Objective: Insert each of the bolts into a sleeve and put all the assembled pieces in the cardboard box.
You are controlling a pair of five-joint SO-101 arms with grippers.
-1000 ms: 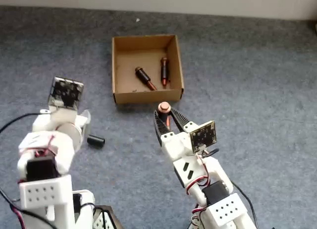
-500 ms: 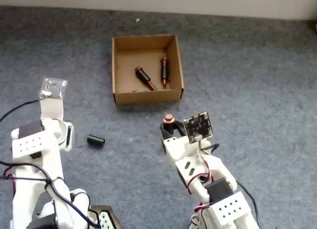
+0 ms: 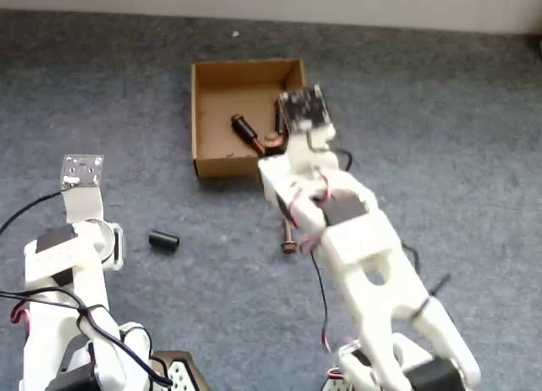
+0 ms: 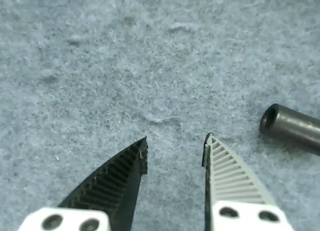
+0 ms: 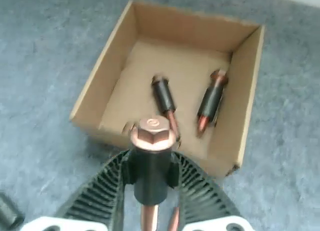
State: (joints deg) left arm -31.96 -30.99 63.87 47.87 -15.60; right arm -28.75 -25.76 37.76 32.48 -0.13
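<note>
The right jaws, clamped on a sleeved bolt (image 5: 149, 178), hang over the near edge of the cardboard box (image 5: 102, 81). One assembled piece (image 5: 164, 98) and a second (image 5: 211, 101) lie apart inside the box. The left jaws stand apart above the grey carpeted worktop (image 4: 100, 51), near a loose black sleeve (image 4: 292, 126). A bare bolt (image 3: 289, 234) lies beside the right arm.

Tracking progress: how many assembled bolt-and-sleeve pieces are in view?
3. One assembled piece lies mid-floor in the cardboard box, a second piece beside it, apart; the third piece is clamped in the right gripper near the box's front wall. The gripper could hide more.
</note>
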